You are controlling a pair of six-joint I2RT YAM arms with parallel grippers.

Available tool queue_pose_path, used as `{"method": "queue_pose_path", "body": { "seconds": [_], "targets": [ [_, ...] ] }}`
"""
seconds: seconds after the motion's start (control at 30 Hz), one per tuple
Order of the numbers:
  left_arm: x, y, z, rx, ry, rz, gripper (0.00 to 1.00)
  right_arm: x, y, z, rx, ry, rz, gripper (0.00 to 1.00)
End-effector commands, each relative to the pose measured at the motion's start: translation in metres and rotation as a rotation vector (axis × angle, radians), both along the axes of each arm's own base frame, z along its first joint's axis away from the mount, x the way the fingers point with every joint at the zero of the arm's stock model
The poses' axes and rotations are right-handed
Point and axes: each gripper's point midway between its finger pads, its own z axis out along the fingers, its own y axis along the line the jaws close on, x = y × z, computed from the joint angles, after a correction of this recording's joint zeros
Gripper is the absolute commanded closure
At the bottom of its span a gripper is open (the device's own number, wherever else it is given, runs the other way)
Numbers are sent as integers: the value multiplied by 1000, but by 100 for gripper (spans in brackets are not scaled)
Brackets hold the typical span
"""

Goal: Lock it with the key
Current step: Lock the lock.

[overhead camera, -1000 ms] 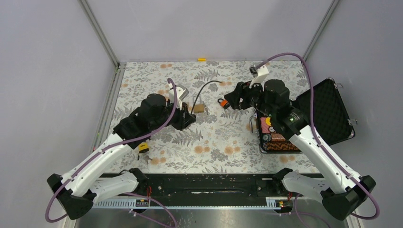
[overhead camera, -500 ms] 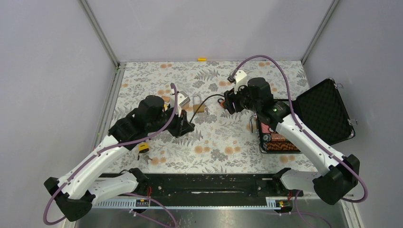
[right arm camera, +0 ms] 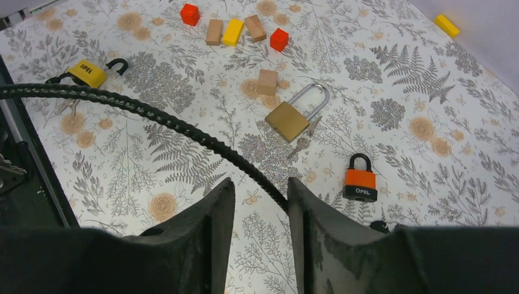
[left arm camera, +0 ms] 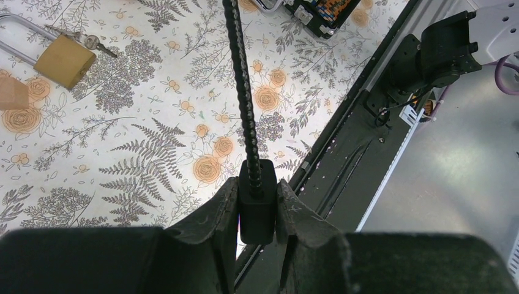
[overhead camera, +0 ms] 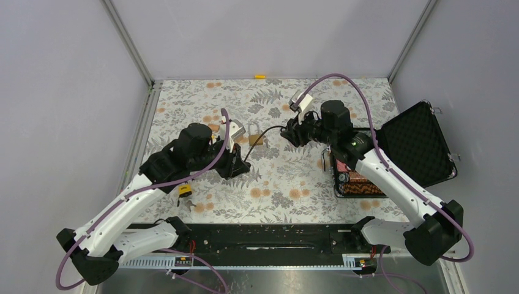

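My left gripper (overhead camera: 238, 160) (left arm camera: 257, 184) is shut on the black block end (left arm camera: 257, 208) of a black braided cable (overhead camera: 272, 127). The cable runs up and right to my right gripper (overhead camera: 292, 133) (right arm camera: 260, 184), whose fingers are open with the cable (right arm camera: 153, 113) passing between them, close to the right finger. A brass padlock (right arm camera: 287, 119) (left arm camera: 64, 60) (overhead camera: 257, 139) with its shackle up lies on the floral mat, and a key (right arm camera: 300, 146) (left arm camera: 92, 41) lies at its body. An orange padlock (right arm camera: 359, 184) lies shut close to the right finger.
A yellow padlock (right arm camera: 89, 72) (overhead camera: 185, 191) lies between the arms. Several small coloured and wooden blocks (right arm camera: 232, 30) lie at the back, one wooden block (right arm camera: 267, 81) beside the brass padlock. An open black case (overhead camera: 422, 144) stands at the right.
My right gripper has swung left over the cable, so the cable now passes between its fingers. My left gripper has shifted slightly toward the near edge, still holding the cable end.
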Motion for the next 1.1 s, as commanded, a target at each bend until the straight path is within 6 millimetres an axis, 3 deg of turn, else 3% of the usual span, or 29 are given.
{"method": "queue_pose_path", "body": {
  "seconds": [0.0, 0.1, 0.23, 0.27, 0.37, 0.5, 0.6, 0.67, 0.73, 0.9, 1.07],
  "targets": [
    [1, -7, 35, -81, -84, -36, 100, -10, 10, 6, 21, -18, 100, 61],
    [2, -5, 34, -76, -95, -19, 100, -12, 14, 3, 37, 3, 112, 71],
    [4, -4, 36, -88, -106, -8, 100, -18, 19, 1, 75, 54, 131, 99],
    [4, -5, 36, -93, -113, -8, 100, -21, 22, 3, 98, 68, 138, 100],
    [9, -7, 38, -127, -167, -2, 100, -38, 33, 20, 243, 129, 180, 100],
    [12, -12, 47, -210, -300, -37, 100, -72, 48, 75, 580, 177, 308, 100],
    [9, -13, 54, -263, -388, -72, 100, -90, 45, 120, 809, 167, 367, 100],
    [4, -15, 59, -286, -427, -108, 100, -92, 35, 144, 909, 137, 386, 100],
    [-2, -19, 63, -303, -447, -158, 100, -118, 43, 163, 968, 130, 474, 100],
    [-11, -28, 79, -338, -481, -253, 100, -142, 65, 169, 930, 83, 535, 100],
    [-3, -30, 89, -328, -523, -241, 100, -143, 74, 159, 876, 59, 519, 100]
  ]
}}
